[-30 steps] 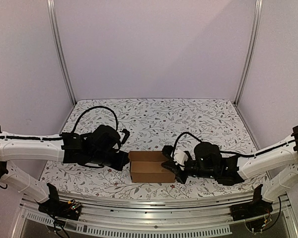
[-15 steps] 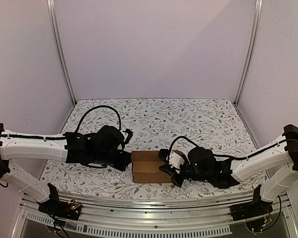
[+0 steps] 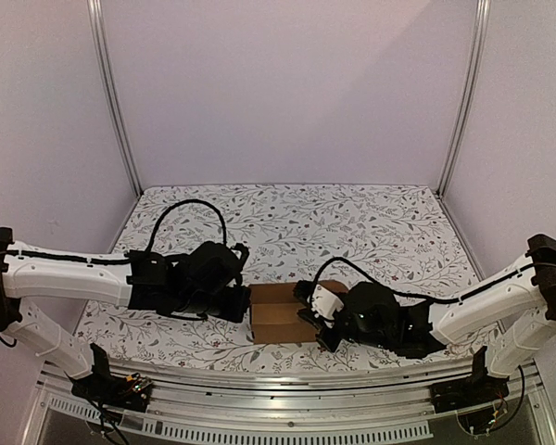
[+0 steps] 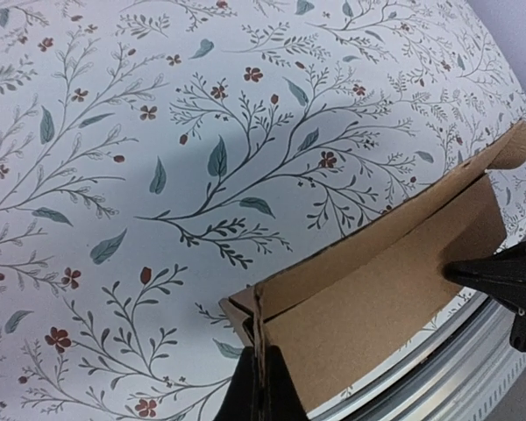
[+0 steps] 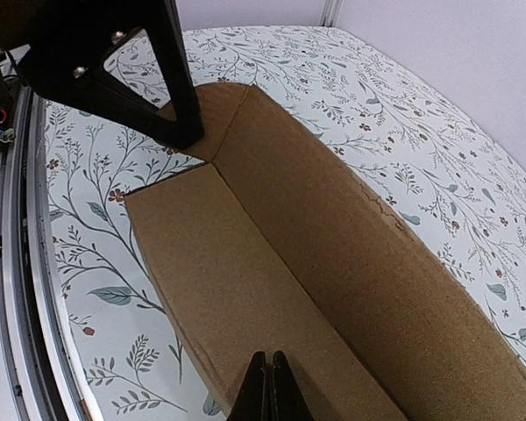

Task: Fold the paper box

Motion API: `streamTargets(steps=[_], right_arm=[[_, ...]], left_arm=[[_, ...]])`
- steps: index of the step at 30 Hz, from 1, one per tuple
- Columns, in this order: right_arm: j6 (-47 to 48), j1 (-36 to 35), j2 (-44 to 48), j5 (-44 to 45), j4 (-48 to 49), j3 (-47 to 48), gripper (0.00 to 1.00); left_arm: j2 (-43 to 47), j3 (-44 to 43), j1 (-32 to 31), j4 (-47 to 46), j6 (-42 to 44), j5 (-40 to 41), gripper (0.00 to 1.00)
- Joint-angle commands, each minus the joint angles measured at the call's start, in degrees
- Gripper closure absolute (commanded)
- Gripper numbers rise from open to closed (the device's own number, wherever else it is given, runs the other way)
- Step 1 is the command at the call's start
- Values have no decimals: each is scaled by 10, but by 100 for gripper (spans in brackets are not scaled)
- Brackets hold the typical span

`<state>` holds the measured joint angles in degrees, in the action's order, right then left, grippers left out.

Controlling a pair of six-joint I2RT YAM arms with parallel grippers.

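Note:
The paper box (image 3: 280, 313) is plain brown cardboard, part-folded into an open trough, and lies on the floral table near the front. My left gripper (image 3: 244, 305) is at its left end, shut on a cardboard edge at the corner (image 4: 263, 379). My right gripper (image 3: 313, 324) is at the box's right end. Its fingers are shut together, tips (image 5: 269, 386) against the inner panel of the box (image 5: 272, 254). The left gripper's black finger (image 5: 114, 61) touches the box's far end in the right wrist view. The right finger (image 4: 500, 274) shows past the box's wall (image 4: 377, 307) in the left wrist view.
The metal rail of the table's front edge (image 3: 287, 375) runs just in front of the box. Pale walls and two upright metal posts (image 3: 111, 93) enclose the back and sides. Black cables loop above both wrists.
Both arms have closed in on the box. The left gripper moved right and the right gripper moved left. The box looks shorter between them.

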<state>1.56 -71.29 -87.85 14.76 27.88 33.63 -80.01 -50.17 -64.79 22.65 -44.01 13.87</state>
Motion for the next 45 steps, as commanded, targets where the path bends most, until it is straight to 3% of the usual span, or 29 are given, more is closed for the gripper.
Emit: streamTargets(steps=[1, 10, 19, 25, 29, 35, 42, 45], right_arm=[[-11, -9, -20, 22, -33, 7, 100], [-8, -11, 4, 32, -37, 4, 94], [19, -11, 103, 36, -80, 8, 84], [55, -11, 199, 52, -164, -3, 66], [90, -9, 276, 74, -244, -18, 48], [59, 28, 363, 55, -325, -58, 31], [-11, 51, 360, 17, -298, -102, 2], [-47, 58, 344, -9, -245, -127, 1]], left_arm=[[-39, -11, -31, 59, -58, 16, 100], [-62, -34, -43, 82, -55, 32, 100], [-59, -40, -47, 100, -39, 52, 100], [-63, -42, -50, 103, -32, 57, 100], [-66, -46, -51, 106, -23, 64, 100], [-69, -51, -53, 107, -15, 67, 100], [-72, -53, -53, 108, -11, 67, 100], [-72, -53, -53, 108, -11, 67, 100]])
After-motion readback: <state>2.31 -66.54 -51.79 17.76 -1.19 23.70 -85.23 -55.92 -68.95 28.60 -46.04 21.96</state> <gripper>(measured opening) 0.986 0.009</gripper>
